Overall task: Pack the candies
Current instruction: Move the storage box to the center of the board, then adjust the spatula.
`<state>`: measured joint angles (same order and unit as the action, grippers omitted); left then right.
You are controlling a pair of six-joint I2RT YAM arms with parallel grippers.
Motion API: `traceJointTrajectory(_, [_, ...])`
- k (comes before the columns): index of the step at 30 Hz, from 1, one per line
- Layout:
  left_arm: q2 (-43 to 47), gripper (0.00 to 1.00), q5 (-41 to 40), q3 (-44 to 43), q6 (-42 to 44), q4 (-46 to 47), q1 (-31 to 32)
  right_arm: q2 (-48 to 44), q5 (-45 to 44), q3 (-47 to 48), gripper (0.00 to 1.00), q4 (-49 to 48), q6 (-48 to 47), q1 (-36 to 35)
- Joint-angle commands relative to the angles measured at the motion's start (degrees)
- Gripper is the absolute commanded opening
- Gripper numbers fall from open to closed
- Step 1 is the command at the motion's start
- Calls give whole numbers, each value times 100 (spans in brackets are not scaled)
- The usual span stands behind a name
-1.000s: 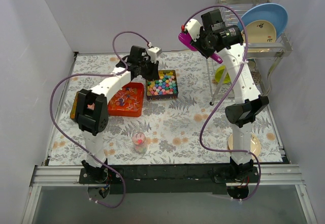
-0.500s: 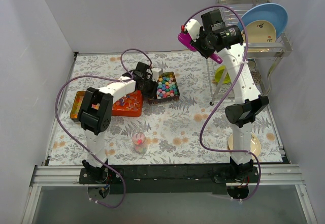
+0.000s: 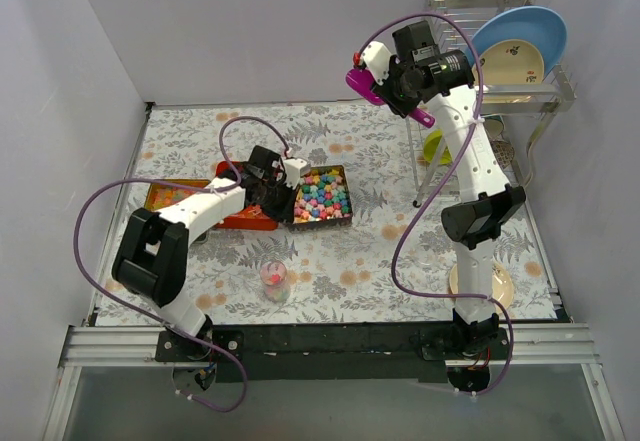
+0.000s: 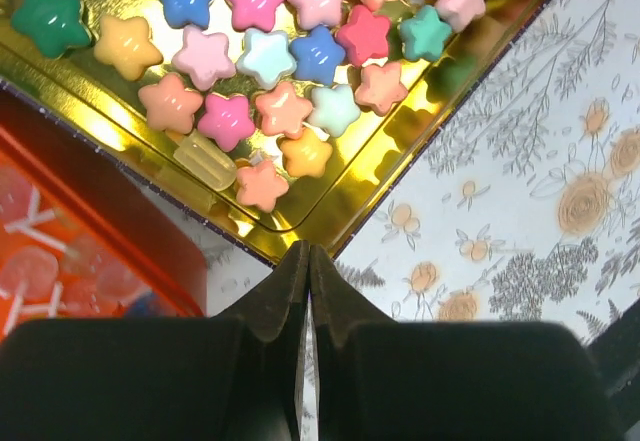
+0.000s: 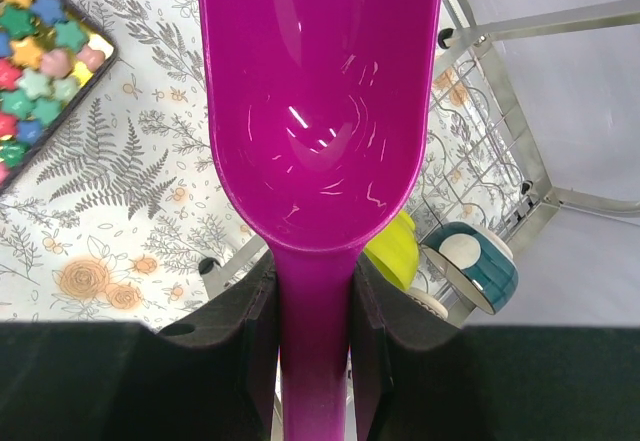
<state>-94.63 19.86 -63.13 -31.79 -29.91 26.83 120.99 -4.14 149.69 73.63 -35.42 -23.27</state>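
Candies [image 4: 285, 111] fill the gold tray [image 4: 392, 166] beside the left gripper [image 4: 305, 281], pressed together; right gripper [image 5: 313, 296] pinches the purple scoop [image 5: 320, 111].

Pastel pink, blue, green and peach star candies [image 4: 265, 56] fill a gold-lined tin [image 4: 385, 176]. Left of it sits an orange-red tray [image 4: 110, 251]. The scoop [image 5: 320, 111] is glossy magenta. The tablecloth [image 4: 520, 211] shows grey ferns and orange roses on white.

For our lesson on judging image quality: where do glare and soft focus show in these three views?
Left wrist view: bright glare on the gold tin beside the candies; the left gripper looms dark and blurred at the bottom. Right wrist view: small white highlights on the glossy scoop. Top external view: even light, soft shadows on the table.
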Motion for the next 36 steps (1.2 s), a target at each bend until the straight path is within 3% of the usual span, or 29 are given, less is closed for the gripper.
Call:
traceJointTrajectory(1, [568,0,-236,564,86,-480,15,-49,142,166,1,-24,-35,6])
traceJointTrajectory(6, [902,0,-517,899,120,-419,15,-93,186,78,1,3,-35,-2])
traceJointTrajectory(10, [894,3,-668,304,173,-305,-64,-163,238,8,1,20,-70,-29])
traceJointTrajectory(11, [902,10,-476,110,156,-261,-116,-172,343,-10,1,64,-96,-37])
traceJointTrajectory(12, [955,25,5,-283,121,-209,-221,-181,379,-27,1,90,-175,-38])
traceJointTrajectory(14, [1069,36,289,-558,-326,237,-292,-251,736,-106,1,126,-316,-38])
traceJointTrajectory(15, [1122,50,761,-803,-476,388,-423,-295,870,-280,1,126,-473,-38])
traceJointTrajectory(18, [1096,67,1177,-1121,-1047,785,-573,-471,1432,-545,1,117,-659,-29])
traceJointTrajectory(19, [896,72,1657,-1357,-1196,820,-643,-584,1564,-633,1,126,-825,-37])
traceJointTrajectory(21, [658,73,2274,-1552,-1723,803,-958,-725,1872,-948,1,100,-1080,-55])
traceJointTrajectory(22, [543,74,3060,-1683,-1951,829,-1108,-996,1925,-1533,1,-22,-1325,-73])
traceJointTrajectory(24, [244,73,3741,-1633,-2821,1187,-1450,-1444,1926,-2466,1,-443,-1581,-187])
traceJointTrajectory(25, [217,73,3962,-1536,-3085,1459,-1531,-1943,1900,-3376,1,-1046,-1678,-239])
traceJointTrajectory(28, [191,73,4193,-1289,-3631,2111,-1584,-2578,1812,-4182,1,-1683,-2056,-529])
traceJointTrajectory(36, [-3,68,4395,-1008,-4230,2789,-1584,-2281,1513,-3859,1,-1395,-1784,-1092])
